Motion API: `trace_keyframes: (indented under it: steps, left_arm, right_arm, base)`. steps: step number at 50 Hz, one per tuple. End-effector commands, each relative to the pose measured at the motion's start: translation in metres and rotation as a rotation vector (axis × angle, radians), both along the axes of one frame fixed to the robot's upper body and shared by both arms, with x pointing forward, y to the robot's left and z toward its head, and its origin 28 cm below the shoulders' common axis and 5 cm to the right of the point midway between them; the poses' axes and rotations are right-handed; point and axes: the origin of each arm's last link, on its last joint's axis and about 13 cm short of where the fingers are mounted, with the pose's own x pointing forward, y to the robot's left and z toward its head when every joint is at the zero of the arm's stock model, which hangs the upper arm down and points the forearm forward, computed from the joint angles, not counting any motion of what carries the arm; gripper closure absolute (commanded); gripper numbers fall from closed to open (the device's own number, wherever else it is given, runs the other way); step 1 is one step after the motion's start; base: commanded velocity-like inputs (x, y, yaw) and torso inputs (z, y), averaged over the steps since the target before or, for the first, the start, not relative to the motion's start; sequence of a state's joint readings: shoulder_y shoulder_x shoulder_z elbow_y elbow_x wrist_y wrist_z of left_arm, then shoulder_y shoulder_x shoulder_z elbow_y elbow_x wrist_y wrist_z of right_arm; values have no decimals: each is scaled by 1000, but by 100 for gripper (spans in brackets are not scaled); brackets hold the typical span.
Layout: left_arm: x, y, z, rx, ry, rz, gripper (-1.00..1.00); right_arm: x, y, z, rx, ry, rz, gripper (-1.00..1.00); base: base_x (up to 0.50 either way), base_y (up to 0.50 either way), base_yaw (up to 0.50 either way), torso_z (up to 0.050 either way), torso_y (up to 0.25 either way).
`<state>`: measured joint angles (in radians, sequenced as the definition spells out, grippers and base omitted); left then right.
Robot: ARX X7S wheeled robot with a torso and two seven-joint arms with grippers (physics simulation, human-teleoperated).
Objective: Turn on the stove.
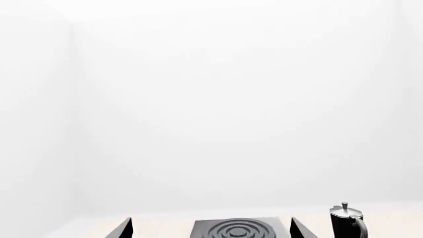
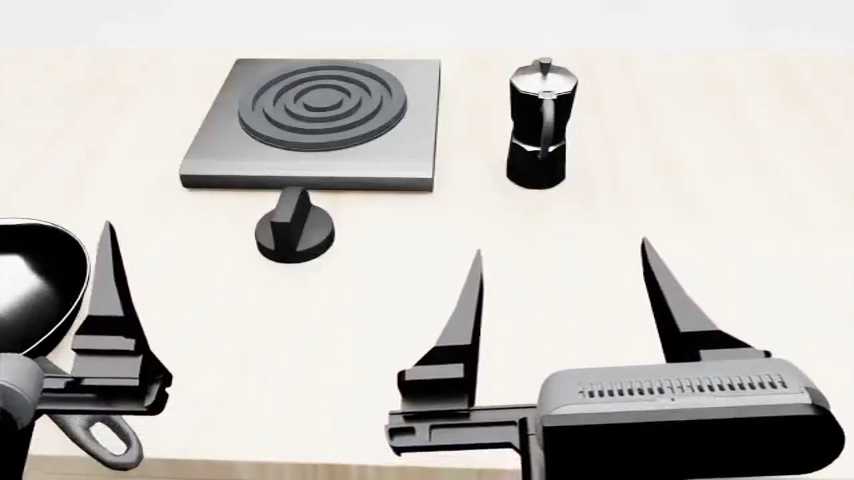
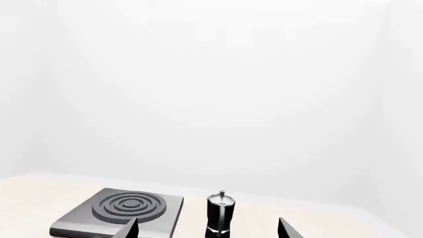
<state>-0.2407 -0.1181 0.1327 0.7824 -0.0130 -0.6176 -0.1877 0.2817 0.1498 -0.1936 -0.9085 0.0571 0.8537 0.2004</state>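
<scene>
The stove [image 2: 400,130] is a flat grey metal plate with a raised burner [image 2: 323,103] of dark concentric rings, at the table's far left centre. Its small black finned knob [image 2: 294,228] stands on the table just in front of the plate. My right gripper [image 2: 561,250] is open and empty, nearer than the knob and to its right. My left gripper is open and empty; one finger [image 2: 110,300] shows at the left, over the frying pan. The left wrist view shows the left gripper [image 1: 210,229] open before the stove [image 1: 268,224]. The right wrist view shows the right gripper [image 3: 210,229] open and the stove [image 3: 173,208].
A tall black-and-silver moka pot [image 2: 537,125] stands right of the stove; it also shows in the left wrist view [image 1: 347,220] and the right wrist view [image 3: 220,213]. A black frying pan [image 2: 34,290] lies at the left edge. The light wooden table [image 2: 721,180] ends at white walls.
</scene>
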Motion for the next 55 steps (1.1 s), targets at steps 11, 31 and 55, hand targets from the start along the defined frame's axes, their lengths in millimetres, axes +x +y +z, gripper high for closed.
trace_keyframes:
  steps: [11,31,55]
  left_arm:
    - [-2,-2,4,-2,-22,-7,-100]
    - [-2,1,5,-14,-23,10,-100]
    - [-1,1,3,-14,-22,15,-100]
  right_arm:
    - [-1,0,1,-38,-9,-23,-100]
    - [0,0,-1,-42,-6,-15,-100]
    - [-1,3,0,-48,-4,-6,-100]
  base:
    - [0,243,0,0,0]
    - [0,260,0,0,0]
    - [0,259,0,0,0]
